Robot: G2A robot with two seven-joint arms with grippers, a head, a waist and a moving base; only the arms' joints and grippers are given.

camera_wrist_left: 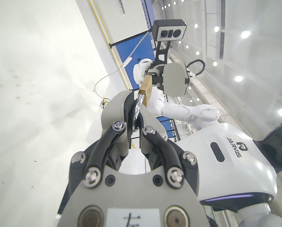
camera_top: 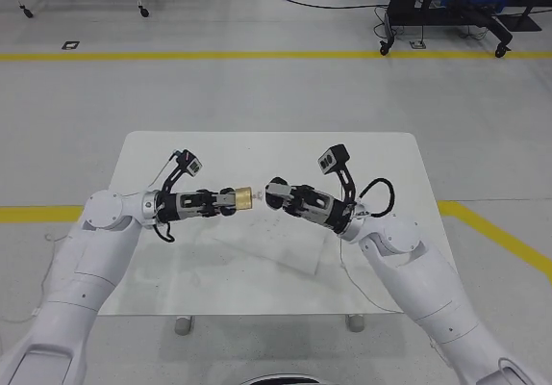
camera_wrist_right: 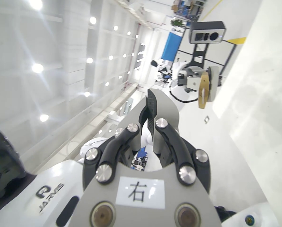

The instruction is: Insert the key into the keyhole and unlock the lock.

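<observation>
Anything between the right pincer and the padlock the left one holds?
Yes: a small key with a whitish head shows between the right pincer and the brass padlock, which is held by the left pincer.

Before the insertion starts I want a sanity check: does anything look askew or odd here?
Nothing stands out. The left gripper holds the lock by its shackle above the table, body toward the shut right gripper. Whether that one grips a key is too hidden to tell.

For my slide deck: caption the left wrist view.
Left gripper clamps the brass padlock by its shackle, the right gripper facing it.
</observation>
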